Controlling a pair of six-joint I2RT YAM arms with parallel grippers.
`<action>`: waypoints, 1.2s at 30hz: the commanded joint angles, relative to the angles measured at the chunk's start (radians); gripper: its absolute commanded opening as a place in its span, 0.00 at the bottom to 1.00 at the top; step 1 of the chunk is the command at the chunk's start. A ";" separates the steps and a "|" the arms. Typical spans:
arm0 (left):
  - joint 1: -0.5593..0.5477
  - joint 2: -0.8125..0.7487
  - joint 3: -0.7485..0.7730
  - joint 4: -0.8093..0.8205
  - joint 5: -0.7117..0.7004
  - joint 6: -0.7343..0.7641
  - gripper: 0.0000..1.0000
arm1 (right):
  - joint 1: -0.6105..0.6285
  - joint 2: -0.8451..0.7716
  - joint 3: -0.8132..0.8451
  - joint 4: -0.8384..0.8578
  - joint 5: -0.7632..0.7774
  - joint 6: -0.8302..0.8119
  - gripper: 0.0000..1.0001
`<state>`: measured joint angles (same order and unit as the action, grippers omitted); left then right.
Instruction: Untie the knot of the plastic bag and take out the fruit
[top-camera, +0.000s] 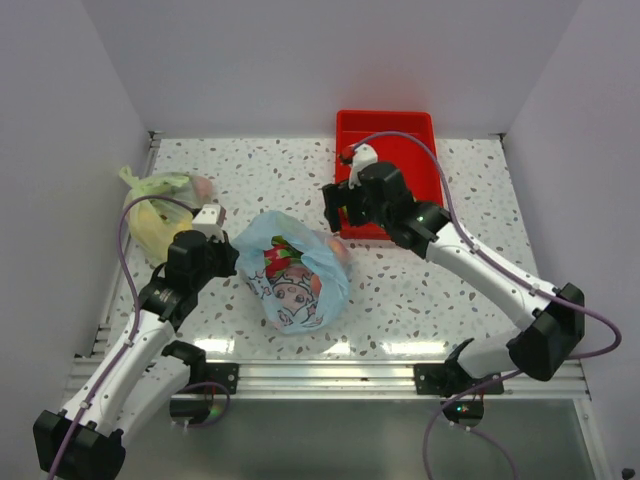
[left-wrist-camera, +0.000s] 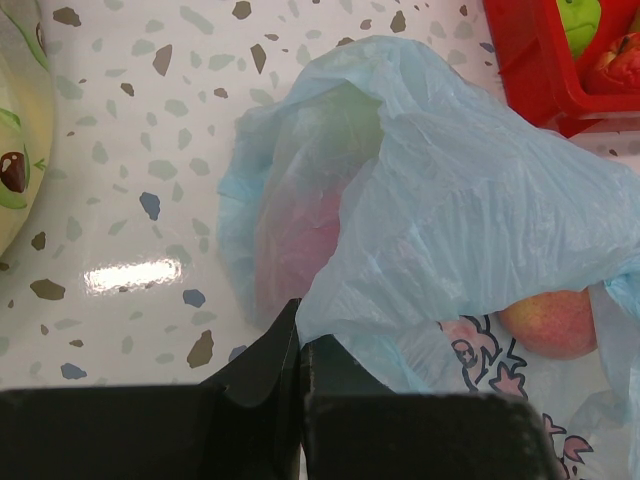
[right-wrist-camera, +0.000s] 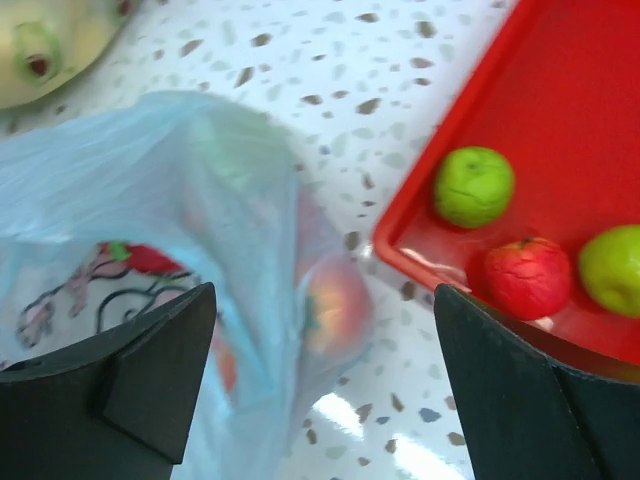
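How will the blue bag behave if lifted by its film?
Likely floppy: the plastic bag is thin, crinkled film draped over its contents. It would probably sag bottom-heavy, since fruit sits inside. That round fruit may shift or roll as the bag lifts.

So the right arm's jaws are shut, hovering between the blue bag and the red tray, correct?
No. The right gripper has its jaws wide open, not shut, as the right wrist view shows. It does hover between the plastic bag and the red tray.

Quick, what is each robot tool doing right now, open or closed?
Left tool: closed, pinching the thin light blue plastic bag.
Right tool: open, holding nothing.
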<state>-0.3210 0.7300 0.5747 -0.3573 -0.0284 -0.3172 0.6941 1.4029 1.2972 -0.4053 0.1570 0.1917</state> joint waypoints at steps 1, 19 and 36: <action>0.005 -0.009 0.002 0.035 0.016 0.027 0.00 | 0.083 -0.039 0.045 -0.038 -0.054 -0.018 0.92; 0.007 -0.015 0.001 0.034 0.008 0.024 0.00 | 0.370 0.185 -0.065 0.068 -0.174 0.089 0.84; 0.007 -0.017 0.001 0.034 0.019 0.026 0.00 | 0.343 0.222 -0.179 -0.033 0.084 0.057 0.83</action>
<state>-0.3210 0.7235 0.5747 -0.3569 -0.0269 -0.3172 1.0401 1.6169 1.1366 -0.4160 0.1875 0.2523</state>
